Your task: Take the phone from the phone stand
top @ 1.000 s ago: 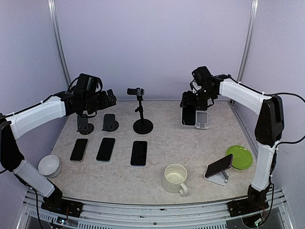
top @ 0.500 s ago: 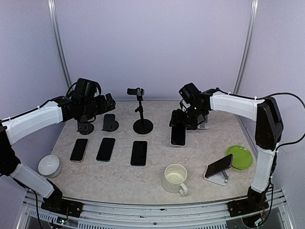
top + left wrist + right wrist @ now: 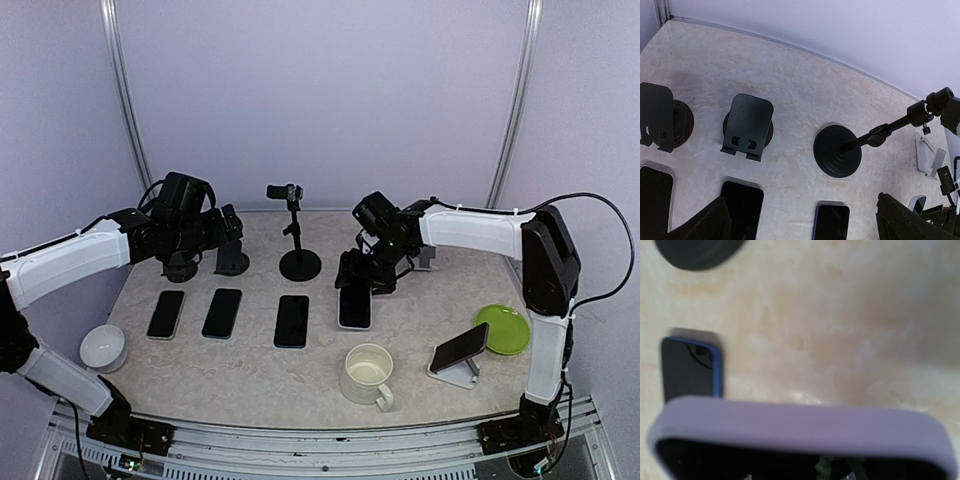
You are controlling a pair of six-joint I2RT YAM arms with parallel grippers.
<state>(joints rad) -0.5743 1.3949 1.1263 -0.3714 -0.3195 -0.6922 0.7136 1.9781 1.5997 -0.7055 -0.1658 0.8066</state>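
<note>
Near the middle of the table (image 3: 420, 300), the right gripper (image 3: 361, 280) is grasping the lilac-cased phone (image 3: 355, 308) across its width, with the jaws spread wide to span the case. The phone's free end points toward the near edge and sits low over the surface. Whether that end touches the table cannot be told. In the right wrist view the lilac rim fills the bottom of the frame, with the table, the blue-cased phone and the edge of a black stand base beyond it.

Just left of the held phone a blue-cased phone (image 3: 292, 321) lies flat. Further left, in the same row, are a black phone (image 3: 222, 313) and a pale-edged phone (image 3: 166, 313). On the far right side the white stand (image 3: 929, 156) is bare and well apart from the held phone. By that, the removal itself looks done, since the phone is off its stand and in the grasp.

What seems left is to lay it flat at the right end of the row, let go and pull the arm clear.

A propped phone (image 3: 460, 346) leans on another stand at the near right, beside a green plate (image 3: 503, 329). It may be a later job.

The left gripper (image 3: 228, 222) hangs fully spread and holds nothing, above the black stands (image 3: 232, 257) at the far left.
</note>
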